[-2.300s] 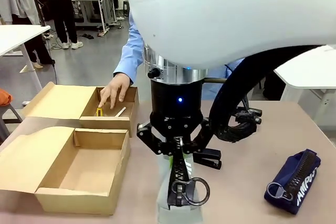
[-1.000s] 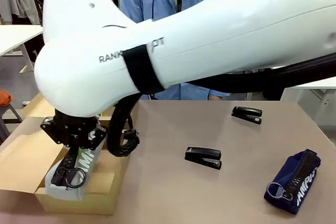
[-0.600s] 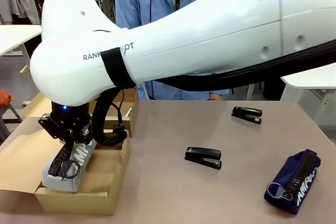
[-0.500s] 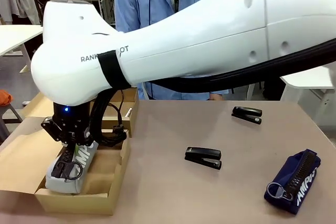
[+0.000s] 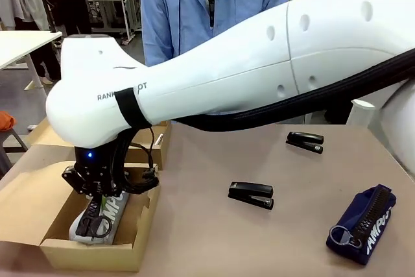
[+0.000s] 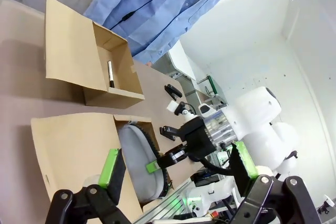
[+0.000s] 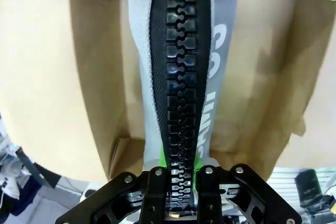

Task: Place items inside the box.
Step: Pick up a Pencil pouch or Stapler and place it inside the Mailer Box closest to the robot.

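Over the near box: grey pencil case clamped, low end inside.

Front view: the right pincer (image 5: 97,191) is clenched on the grey pencil case (image 5: 98,215), which slants down into the near box (image 5: 91,256) with its ring (image 5: 95,226) close to the front wall. If the pincer lets go here, the case could end up propped on that wall, or the ring could snag a finger. The staplers (image 5: 251,194) and navy pencil case (image 5: 362,225) lie apart on the table (image 5: 194,225). Left wrist view: the left pincer (image 6: 176,156) hangs released and empty, and a pen (image 6: 111,73) lies in the far box (image 6: 68,51). Right wrist view: the pads (image 7: 163,157) pinch only the zip ridge (image 7: 181,77), a thin hold that could slip. Whether the case touches the box floor I cannot tell.
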Robot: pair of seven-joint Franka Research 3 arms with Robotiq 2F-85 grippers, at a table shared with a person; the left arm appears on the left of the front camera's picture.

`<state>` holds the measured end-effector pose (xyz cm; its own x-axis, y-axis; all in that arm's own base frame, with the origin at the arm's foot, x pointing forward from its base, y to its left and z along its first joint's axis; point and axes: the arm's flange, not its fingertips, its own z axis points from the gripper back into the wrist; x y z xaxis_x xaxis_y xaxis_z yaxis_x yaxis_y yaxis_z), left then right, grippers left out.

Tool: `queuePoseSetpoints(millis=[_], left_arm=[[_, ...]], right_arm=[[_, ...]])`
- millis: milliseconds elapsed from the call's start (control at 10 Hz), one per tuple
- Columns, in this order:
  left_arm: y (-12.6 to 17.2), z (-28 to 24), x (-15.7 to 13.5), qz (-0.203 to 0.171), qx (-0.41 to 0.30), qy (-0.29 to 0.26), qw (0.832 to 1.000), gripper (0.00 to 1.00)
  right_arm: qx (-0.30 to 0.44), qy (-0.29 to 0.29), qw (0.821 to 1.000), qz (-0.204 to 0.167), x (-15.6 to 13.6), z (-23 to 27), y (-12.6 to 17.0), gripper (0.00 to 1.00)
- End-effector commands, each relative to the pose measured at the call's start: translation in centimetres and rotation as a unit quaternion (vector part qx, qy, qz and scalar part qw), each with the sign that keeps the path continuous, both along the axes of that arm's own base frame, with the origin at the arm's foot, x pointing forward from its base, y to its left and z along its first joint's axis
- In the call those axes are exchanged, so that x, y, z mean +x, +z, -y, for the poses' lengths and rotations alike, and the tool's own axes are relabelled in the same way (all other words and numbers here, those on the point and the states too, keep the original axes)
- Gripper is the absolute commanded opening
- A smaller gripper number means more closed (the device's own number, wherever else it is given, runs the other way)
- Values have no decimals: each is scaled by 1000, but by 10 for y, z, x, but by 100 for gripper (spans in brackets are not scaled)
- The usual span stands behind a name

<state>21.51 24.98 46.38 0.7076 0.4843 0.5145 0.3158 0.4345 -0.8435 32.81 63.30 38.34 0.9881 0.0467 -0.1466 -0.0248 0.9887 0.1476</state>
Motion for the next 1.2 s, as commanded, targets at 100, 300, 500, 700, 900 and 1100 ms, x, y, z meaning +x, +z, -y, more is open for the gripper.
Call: queuePoseSetpoints(millis=[100, 300, 500, 700, 900, 1100], left_arm=[[1, 2, 0, 14, -1, -1, 1000, 100], [1, 2, 0, 14, -1, -1, 1000, 100], [1, 2, 0, 14, -1, -1, 1000, 100], [1, 2, 0, 14, -1, -1, 1000, 100], [1, 2, 0, 14, -1, -1, 1000, 100], [1, 2, 0, 14, -1, -1, 1000, 100]], right_arm=[[16, -3, 1000, -3, 4, -7, -8, 11], [21, -5, 1000, -2, 4, -6, -10, 11], [32, -8, 999, -2, 4, -3, -8, 70], [44, -4, 999, 9, 3, 1, -4, 74], [60, -8, 998, 19, 2, 9, 4, 100], [74, 23, 997, 11, -4, 24, 20, 100]])
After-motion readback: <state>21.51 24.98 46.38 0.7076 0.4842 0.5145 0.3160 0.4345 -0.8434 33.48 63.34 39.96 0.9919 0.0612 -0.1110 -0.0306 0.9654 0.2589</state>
